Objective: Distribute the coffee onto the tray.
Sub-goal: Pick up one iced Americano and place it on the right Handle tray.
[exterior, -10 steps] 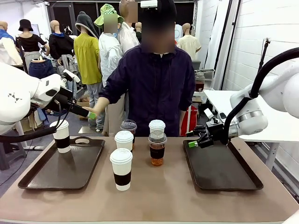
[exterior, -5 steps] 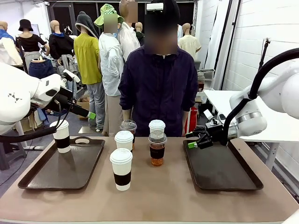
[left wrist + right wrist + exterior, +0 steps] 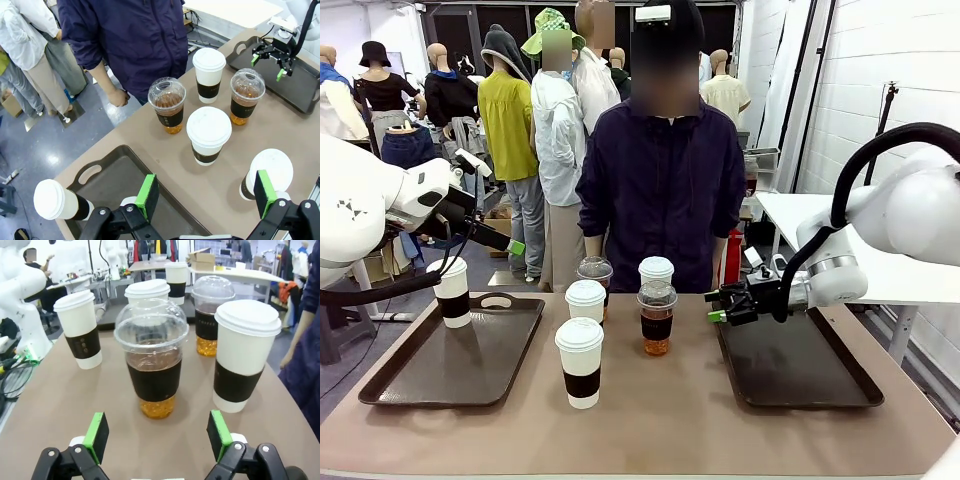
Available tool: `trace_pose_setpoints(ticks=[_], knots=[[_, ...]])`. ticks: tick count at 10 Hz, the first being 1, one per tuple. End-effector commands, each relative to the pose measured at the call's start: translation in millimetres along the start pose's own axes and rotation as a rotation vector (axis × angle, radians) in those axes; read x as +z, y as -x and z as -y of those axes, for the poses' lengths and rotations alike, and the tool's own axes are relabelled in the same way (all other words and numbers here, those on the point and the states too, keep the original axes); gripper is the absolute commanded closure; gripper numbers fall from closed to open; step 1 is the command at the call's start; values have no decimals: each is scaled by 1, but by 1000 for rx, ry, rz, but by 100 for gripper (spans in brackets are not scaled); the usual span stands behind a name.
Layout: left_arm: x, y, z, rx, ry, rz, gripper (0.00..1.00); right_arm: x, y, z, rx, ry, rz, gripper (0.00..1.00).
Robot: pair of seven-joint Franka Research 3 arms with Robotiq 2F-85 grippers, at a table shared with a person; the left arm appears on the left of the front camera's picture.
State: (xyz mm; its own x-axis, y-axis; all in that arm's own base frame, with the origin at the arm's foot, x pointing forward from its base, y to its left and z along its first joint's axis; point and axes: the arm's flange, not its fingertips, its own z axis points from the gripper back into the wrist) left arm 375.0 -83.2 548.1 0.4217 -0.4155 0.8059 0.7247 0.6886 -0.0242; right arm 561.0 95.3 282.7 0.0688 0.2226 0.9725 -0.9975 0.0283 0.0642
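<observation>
**Right arm edges toward the coffee cluster**

One white paper cup (image 3: pixel 451 290) stands on the far left corner of the left tray (image 3: pixel 420 375). Five more cups are grouped on the surface (image 3: pixel 660 420) between it and the right tray (image 3: pixel 800 385). They are a front paper cup (image 3: pixel 580 360), a middle paper cup (image 3: pixel 586 300), a far paper cup (image 3: pixel 656 272), a near clear cup (image 3: pixel 657 318) and a far clear cup (image 3: pixel 595 272). Both clear cups hold brown drink behind dark sleeves, while lids hide what the paper cups contain. Every cup is upright, long axis vertical, lid on top.

The right fingers (image 3: pixel 96 437), spread wide, hover at the right tray's far left edge, facing the near clear cup. A second ago they hung farther right, over that tray. The left fingers (image 3: pixel 147 196), also wide apart, hang high near the left tray, unmoved. The person (image 3: pixel 660 190), who was reaching out then, stands with both arms down.
</observation>
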Motion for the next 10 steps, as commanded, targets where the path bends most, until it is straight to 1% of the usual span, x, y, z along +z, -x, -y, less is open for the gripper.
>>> trace_pose_setpoints(ticks=[1, 5, 10], knots=[[1, 1, -1, 5, 7, 1, 0, -11, 8, 17, 25, 3, 66, 0], [1, 1, -1, 5, 7, 1, 0, -34, 16, 23, -1, -37, 115, 0], [1, 1, -1, 5, 7, 1, 0, -67, 27, 30, -29, -52, 125, 0]])
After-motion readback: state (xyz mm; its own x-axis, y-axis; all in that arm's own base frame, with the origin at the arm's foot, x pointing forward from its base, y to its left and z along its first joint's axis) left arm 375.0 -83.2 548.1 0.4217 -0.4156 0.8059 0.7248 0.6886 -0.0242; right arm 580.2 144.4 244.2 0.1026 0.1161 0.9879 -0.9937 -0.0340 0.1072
